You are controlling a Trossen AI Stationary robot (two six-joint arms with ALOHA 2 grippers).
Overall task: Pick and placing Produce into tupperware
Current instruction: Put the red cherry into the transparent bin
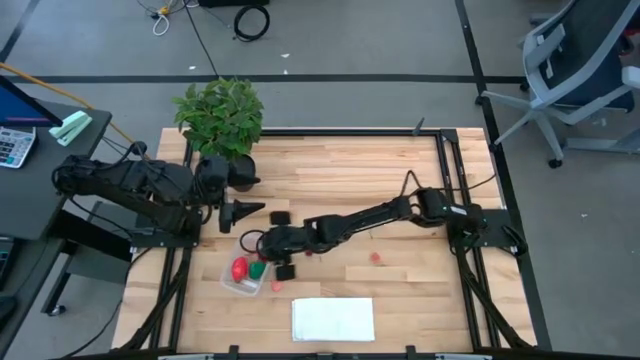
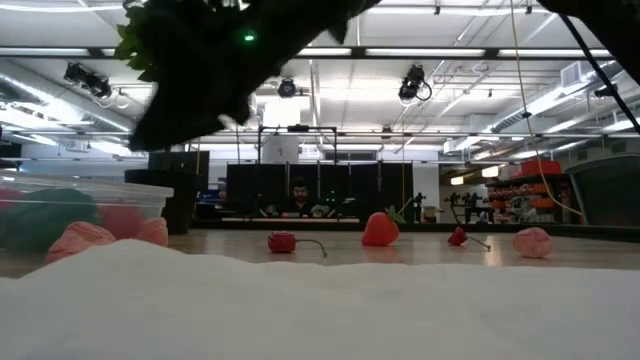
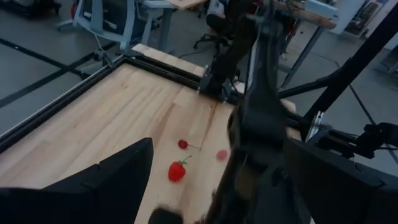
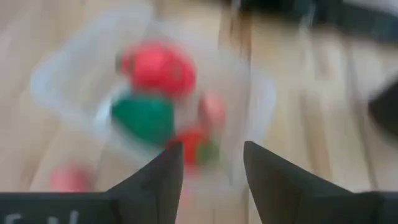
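Right tool (image 4: pixel 208 163) is hovering over tub (image 1: pixel 232 283), fingers apart w/ nothing btwn; produce (image 4: pixel 160 70) lying inside, more loose on tabletop (image 1: pixel 400 275). Pieces look light, smooth, prob slippery: pinch across middle. Left tool (image 1: pixel 245 212) waiting, released

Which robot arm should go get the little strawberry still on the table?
Probably the right one. The right gripper is stretched out over the tupperware, fingers open, near the loose strawberry. The left gripper waits back by the potted plant.
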